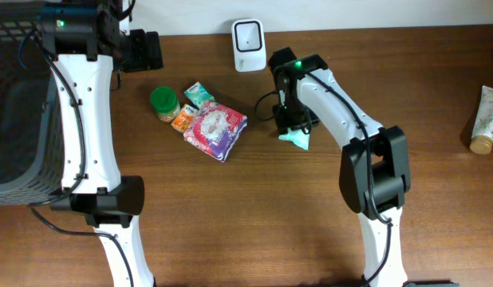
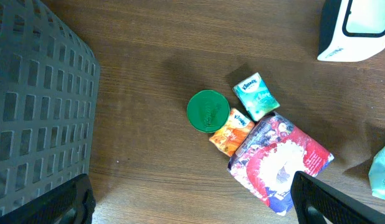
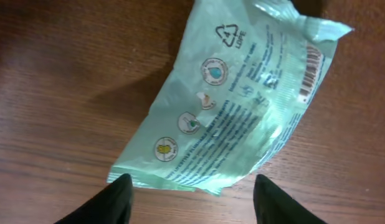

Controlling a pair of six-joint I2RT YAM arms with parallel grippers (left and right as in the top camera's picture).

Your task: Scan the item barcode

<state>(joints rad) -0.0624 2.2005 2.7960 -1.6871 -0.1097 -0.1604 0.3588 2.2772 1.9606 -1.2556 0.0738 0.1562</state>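
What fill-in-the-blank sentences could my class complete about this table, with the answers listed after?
1. The jar has a ___ lid.
2. Under the right gripper, the mint pouch lies barcode side ___.
3. The grey basket stands beside the ___ arm.
4. The left gripper has its jaws ___.
Missing words: green; up; left; open.

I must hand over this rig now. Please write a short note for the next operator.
Left pincer: open, empty.
Right pincer: open, over the green packet, not holding it.
Packet lies on the table, barcode up; scanner stands at the table's back edge.
Done: packet reached. Left: grip it, show barcode to scanner.
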